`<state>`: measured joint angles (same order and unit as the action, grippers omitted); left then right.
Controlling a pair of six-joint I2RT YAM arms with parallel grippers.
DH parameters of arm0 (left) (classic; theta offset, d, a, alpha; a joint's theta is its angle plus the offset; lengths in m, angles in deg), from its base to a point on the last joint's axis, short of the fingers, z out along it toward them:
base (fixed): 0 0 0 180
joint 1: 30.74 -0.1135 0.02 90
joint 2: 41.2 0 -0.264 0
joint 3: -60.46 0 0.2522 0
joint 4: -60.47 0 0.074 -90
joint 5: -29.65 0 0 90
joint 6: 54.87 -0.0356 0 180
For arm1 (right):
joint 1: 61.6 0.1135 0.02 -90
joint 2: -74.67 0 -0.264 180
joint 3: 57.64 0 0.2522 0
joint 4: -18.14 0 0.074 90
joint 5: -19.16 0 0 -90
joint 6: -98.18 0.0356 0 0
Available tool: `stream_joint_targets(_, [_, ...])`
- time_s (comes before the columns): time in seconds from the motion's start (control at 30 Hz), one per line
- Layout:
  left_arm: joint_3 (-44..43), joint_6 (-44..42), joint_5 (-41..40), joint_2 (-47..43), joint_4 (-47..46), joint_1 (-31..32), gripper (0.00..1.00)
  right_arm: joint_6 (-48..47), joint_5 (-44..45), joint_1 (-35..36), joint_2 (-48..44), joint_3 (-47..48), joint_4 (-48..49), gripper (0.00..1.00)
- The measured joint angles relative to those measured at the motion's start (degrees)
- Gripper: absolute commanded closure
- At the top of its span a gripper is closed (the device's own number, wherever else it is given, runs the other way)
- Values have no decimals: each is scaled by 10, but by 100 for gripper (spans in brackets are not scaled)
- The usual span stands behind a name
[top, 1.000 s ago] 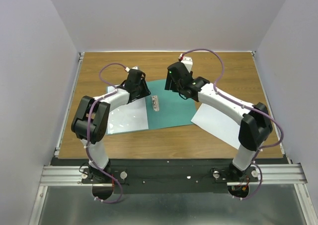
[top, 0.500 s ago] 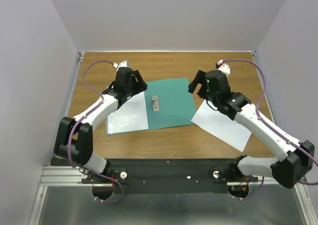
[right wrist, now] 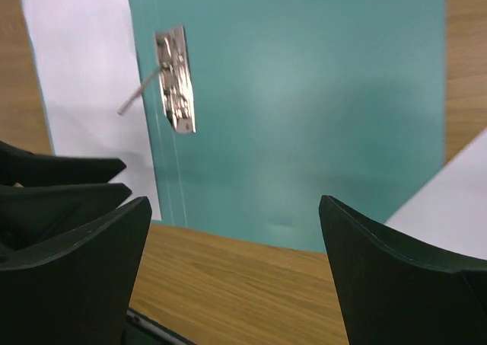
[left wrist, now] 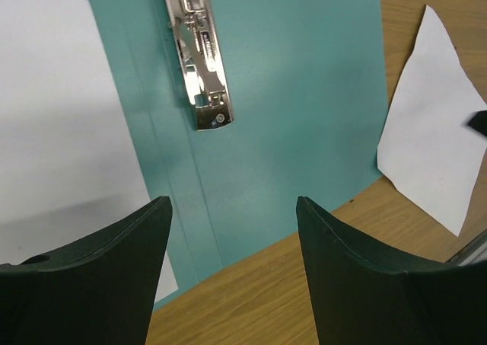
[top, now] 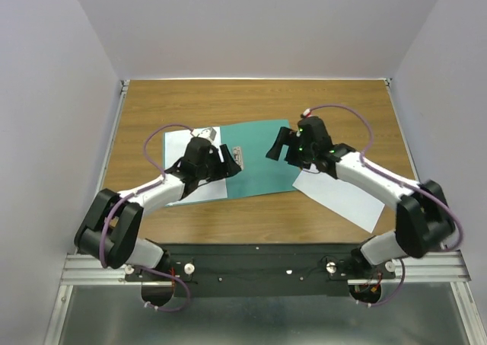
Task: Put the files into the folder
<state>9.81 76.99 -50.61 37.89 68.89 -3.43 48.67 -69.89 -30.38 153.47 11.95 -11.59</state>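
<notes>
folder (top: 262, 158) lies open & flat mid-table (top: 152, 101), teal inside facing up, metal clip (top: 240, 157) on the spine. 1st sheet (top: 183, 143) sits on the folder's left half, middle part hidden under the left arm. 2nd sheet (top: 346, 200) lies on the bare wood to the right, skewed, its corner meeting the folder's near-right corner; can't tell if it overlaps.

left fingers (top: 228, 167) are above the spine, just on the near side of the clip. wrist cam shows them spread wide w/ nothing between, folder, table and both sheets below. right fingers (top: 280, 145) are over the folder's right half, pointing toward the clip, also spread wide & empty. from the right wrist cam a thin wire lever sticks out of the clip toward the 1st sheet. neither set of fingers is touching paper.
</notes>
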Motion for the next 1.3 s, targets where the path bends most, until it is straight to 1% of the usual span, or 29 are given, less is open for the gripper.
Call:
stream_joint_targets(0.13, [-26,2,11,44,-33,3,25,3,-87,0,126,0,53,1])
stream_joint_targets(0.23, [-64,1,16,85,-49,3,25,8,-127,0,189,0,69,1])
stream_joint_targets(0.3, [-91,-1,19,114,-60,3,25,12,-135,0,203,0,76,1])
stream_joint_targets(0.4, [-133,-5,28,161,-64,3,27,18,-144,-3,207,0,93,1])
stream_joint_targets(0.57, [-171,-16,38,210,-63,-7,27,32,-168,-17,219,-1,113,1])
stream_joint_targets(0.97, [-237,-31,45,273,-61,-42,30,37,-192,-27,230,-1,135,2])
stream_joint_targets(1.2, [-259,-41,56,298,-59,-75,30,37,-202,-28,236,1,148,2])
stream_joint_targets(1.3, [-272,-46,61,306,-57,-78,29,36,-204,-28,238,2,149,1])
